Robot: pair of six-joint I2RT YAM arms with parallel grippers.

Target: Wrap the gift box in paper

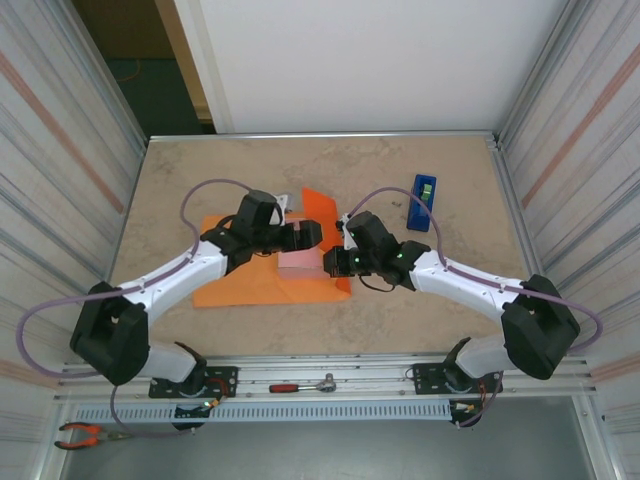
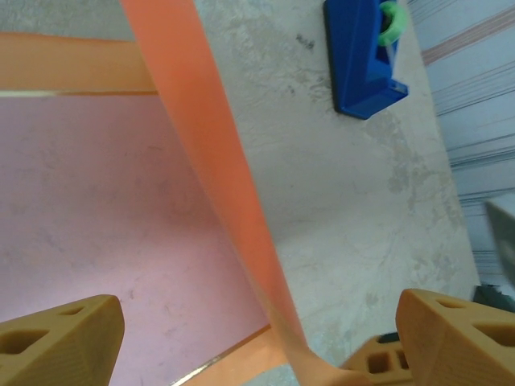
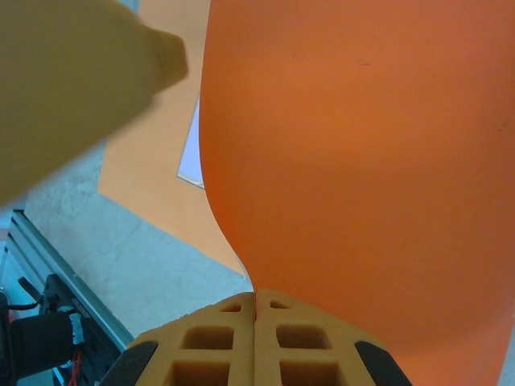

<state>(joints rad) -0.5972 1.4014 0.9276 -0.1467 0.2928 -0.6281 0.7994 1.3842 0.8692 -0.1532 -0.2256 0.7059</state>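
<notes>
Orange paper [image 3: 362,161] pinched in right fingers [image 3: 205,342] — left fingers [image 2: 56,338] spread over gift box [image 2: 96,209].

Mottled beige tabletop [image 1: 200,165] between ribbed metal walls [image 1: 60,130], white back panel [image 1: 370,60].

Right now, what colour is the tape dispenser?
Blue plastic tape dispenser, green roll; left wrist view shows it best.

Left arm [image 1: 175,280] and right arm [image 1: 470,282] angle inward to mid-frame; left gripper [image 2: 257,326] fingers [image 2: 64,338] spread wide, right gripper [image 3: 256,299] fingers clamped together on thin orange paper sheet [image 3: 362,161]
</notes>
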